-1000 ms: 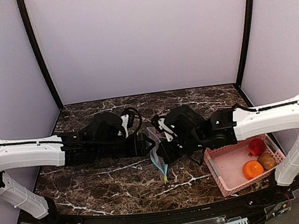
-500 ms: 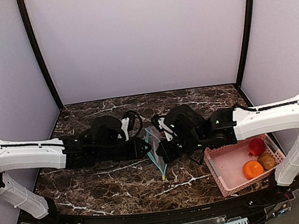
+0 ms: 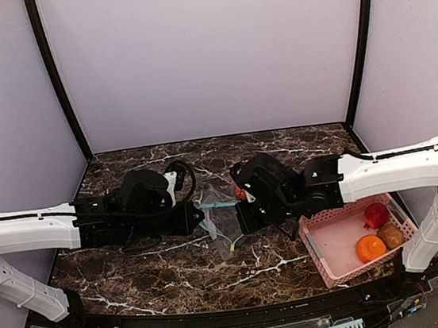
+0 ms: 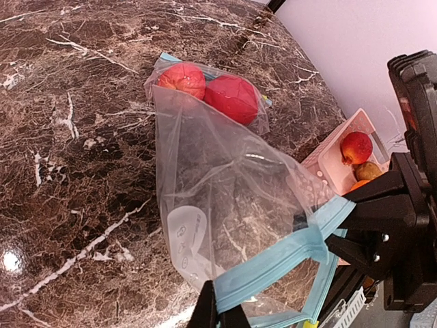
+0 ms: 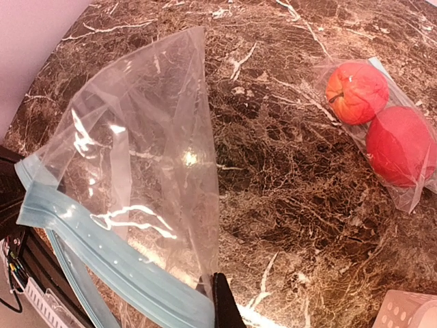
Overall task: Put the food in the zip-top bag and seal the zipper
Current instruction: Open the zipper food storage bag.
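The clear zip-top bag (image 3: 219, 218) with a blue zipper (image 4: 273, 263) hangs stretched between my two grippers above the marble table. My left gripper (image 4: 218, 316) is shut on the zipper strip at one end of the mouth. The other end is pinched in my right gripper (image 5: 222, 304), also shut. In the top view the left gripper (image 3: 199, 214) and right gripper (image 3: 240, 216) face each other across the bag. Two red fruits (image 5: 356, 92) (image 5: 399, 145) lie in another clear bag, resting on the table. One red fruit (image 3: 376, 214) and an orange one (image 3: 370, 248) sit in the pink basket.
The pink basket (image 3: 334, 239) stands at the table's right front, under the right forearm, and also holds a brown fruit (image 3: 391, 235). Purple walls close in the table at the back and on both sides.
The left gripper closed on the zipper strip and drew back to the left. The bag's mouth is pulled wider between the grippers. The right gripper stayed shut on its end.
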`<action>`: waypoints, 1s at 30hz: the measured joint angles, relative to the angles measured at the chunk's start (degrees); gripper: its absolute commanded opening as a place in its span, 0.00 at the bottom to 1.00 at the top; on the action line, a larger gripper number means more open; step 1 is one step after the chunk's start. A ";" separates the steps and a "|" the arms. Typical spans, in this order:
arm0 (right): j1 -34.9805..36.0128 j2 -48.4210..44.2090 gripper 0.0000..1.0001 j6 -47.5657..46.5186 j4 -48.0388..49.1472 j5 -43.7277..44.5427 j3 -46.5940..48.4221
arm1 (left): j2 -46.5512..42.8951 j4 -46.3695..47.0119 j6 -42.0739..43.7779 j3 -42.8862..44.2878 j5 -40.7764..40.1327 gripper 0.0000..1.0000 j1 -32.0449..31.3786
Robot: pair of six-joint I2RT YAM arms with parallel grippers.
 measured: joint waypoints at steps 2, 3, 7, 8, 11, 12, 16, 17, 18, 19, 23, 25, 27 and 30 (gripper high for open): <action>0.00 0.48 0.05 0.37 -0.63 0.52 0.92 | 0.00 -0.33 0.13 0.00 0.00 0.01 0.00; 0.00 0.83 0.09 0.42 -0.90 0.61 1.42 | 0.02 -0.35 0.13 0.00 0.07 0.01 0.00; 0.00 2.56 0.27 0.50 -1.01 0.59 2.64 | 0.33 -0.04 -0.15 0.00 0.79 0.01 0.04; 0.00 2.99 0.30 0.46 -1.01 0.55 2.71 | 0.48 0.17 -0.31 0.00 1.09 0.01 0.04; 0.00 4.39 0.38 0.48 -0.96 0.44 3.08 | 0.76 1.42 -1.01 -0.02 2.21 0.01 0.07; 0.00 4.85 0.41 0.55 -0.92 0.46 3.21 | 0.76 1.92 -1.27 -0.04 2.49 0.01 0.07; 0.00 6.73 0.50 0.33 -0.55 0.39 3.45 | 0.66 4.44 -2.32 -0.72 3.19 0.01 0.07; 0.00 7.17 0.52 0.31 -0.33 0.35 3.45 | 0.57 4.90 -2.62 -1.11 3.34 0.01 0.07; 0.00 7.52 0.54 0.20 -0.07 0.26 3.45 | 0.50 5.29 -2.93 -1.46 3.41 0.01 0.07; 0.00 7.78 0.56 0.26 0.26 0.15 3.48 | 0.46 5.84 -3.28 -1.90 3.63 0.01 0.07; 0.00 8.72 0.62 -0.13 2.12 -0.48 3.58 | 0.42 7.69 -4.48 -3.50 4.57 0.01 0.07; -0.04 9.16 0.64 0.00 2.78 -0.48 3.69 | 0.28 8.79 -5.05 -4.48 4.94 0.01 0.07; -0.09 9.55 0.64 0.37 3.02 -0.33 3.74 | 0.07 9.14 -5.38 -5.25 5.09 0.01 0.07; -0.39 9.66 0.65 1.16 2.51 0.63 3.72 | -0.98 8.50 -5.51 -5.70 4.57 0.01 0.07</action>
